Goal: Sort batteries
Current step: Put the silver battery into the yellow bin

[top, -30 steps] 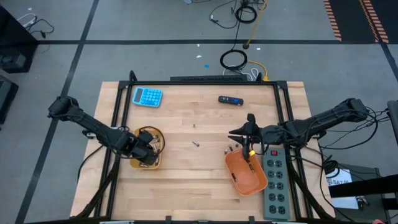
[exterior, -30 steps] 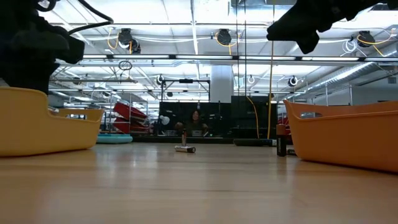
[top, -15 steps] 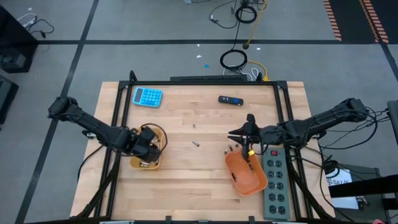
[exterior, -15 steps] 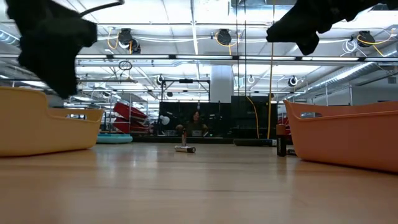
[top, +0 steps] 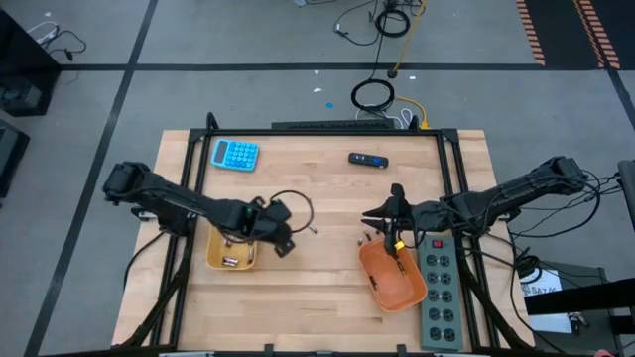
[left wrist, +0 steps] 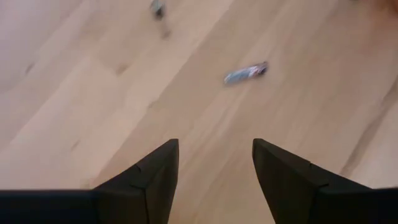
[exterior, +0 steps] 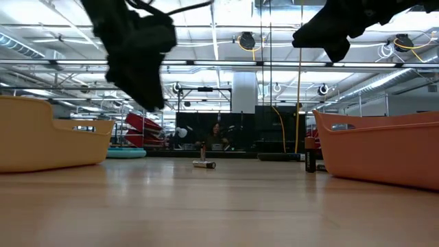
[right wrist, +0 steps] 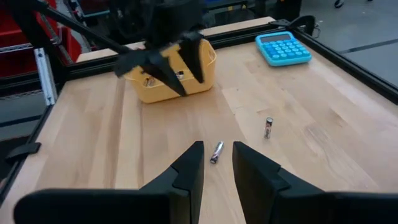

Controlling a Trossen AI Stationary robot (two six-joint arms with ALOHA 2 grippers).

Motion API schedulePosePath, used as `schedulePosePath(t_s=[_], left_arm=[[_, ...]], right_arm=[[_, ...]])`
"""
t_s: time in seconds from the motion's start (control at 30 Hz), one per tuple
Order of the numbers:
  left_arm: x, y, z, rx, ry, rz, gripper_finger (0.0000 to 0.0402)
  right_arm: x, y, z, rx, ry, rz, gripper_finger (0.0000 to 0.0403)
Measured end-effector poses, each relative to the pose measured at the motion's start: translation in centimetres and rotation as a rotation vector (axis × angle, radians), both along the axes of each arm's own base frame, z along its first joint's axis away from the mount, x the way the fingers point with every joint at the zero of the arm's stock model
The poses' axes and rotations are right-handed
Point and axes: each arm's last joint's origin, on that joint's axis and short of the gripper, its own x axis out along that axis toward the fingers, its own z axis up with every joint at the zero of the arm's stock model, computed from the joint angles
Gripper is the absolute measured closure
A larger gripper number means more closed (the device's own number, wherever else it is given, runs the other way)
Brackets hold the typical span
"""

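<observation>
Loose batteries lie on the wooden table: one (top: 313, 230) (left wrist: 245, 73) (right wrist: 216, 151) on its side near the middle, another (top: 311, 200) farther back, and a few (top: 369, 238) beside the orange tray (top: 392, 283). The yellow tray (top: 226, 260) at the left has batteries in it. My left gripper (top: 286, 245) (left wrist: 214, 168) hangs open above bare wood just right of the yellow tray, short of the middle battery. My right gripper (top: 370, 214) (right wrist: 217, 163) hovers above the far end of the orange tray, its fingers a little apart with nothing between them.
A blue calculator (top: 235, 154) and a black-and-blue oblong device (top: 368, 160) lie at the far edge. A grey power strip (top: 441, 288) runs along the right side next to the orange tray. Bare wood spreads between the two trays and toward the near edge.
My left gripper has left its place over the yellow tray and swung toward the table's right, out over the open wood toward the middle battery. The tray's inside, with batteries lying in it, now shows. My right gripper has kept still.
</observation>
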Motion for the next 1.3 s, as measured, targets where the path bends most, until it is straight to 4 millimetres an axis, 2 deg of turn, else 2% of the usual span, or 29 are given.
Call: schedulePosePath(t_s=[0.13, 0.27, 0.47, 0.67, 0.83, 0.93, 1.07, 1.2, 1.3], left_arm=[[1.8, 1.0, -0.9, 0.016, -0.044, 0.002, 0.0187], [2.7, 2.6, -2.1, 0.066, -0.032, 0.063, 0.0187], [4.6, 4.5, -3.6, 0.103, -0.069, 0.056, 0.0187], [5.4, 6.4, -5.1, 0.123, -0.06, 0.091, 0.0187], [5.8, 7.2, -6.5, 0.123, -0.034, 0.119, 0.0185], [6.2, 7.3, -7.1, 0.124, -0.044, 0.117, 0.017], [6.4, 7.2, -8.1, 0.121, -0.026, 0.113, 0.013], [6.5, 7.3, -8.3, 0.137, -0.031, 0.121, 0.0091], [6.8, 7.3, -8.0, 0.154, -0.064, 0.111, 0.0081]], right_arm=[[0.0, 0.1, 0.0, 0.002, 0.006, 0.027, 0.0328], [0.0, 0.1, 0.0, -0.002, 0.006, 0.028, 0.0328], [0.0, 0.1, 0.0, -0.005, 0.007, 0.029, 0.0328], [0.0, 0.1, 0.0, -0.006, 0.008, 0.029, 0.0328], [0.0, 0.1, -0.1, -0.014, 0.012, 0.031, 0.0328], [0.0, 0.1, -0.1, -0.016, 0.013, 0.032, 0.0328], [0.0, 0.1, -0.1, -0.017, 0.015, 0.032, 0.0328], [0.0, 0.1, -0.1, -0.017, 0.016, 0.032, 0.0328], [0.0, 0.1, -0.1, -0.017, 0.016, 0.032, 0.0328]])
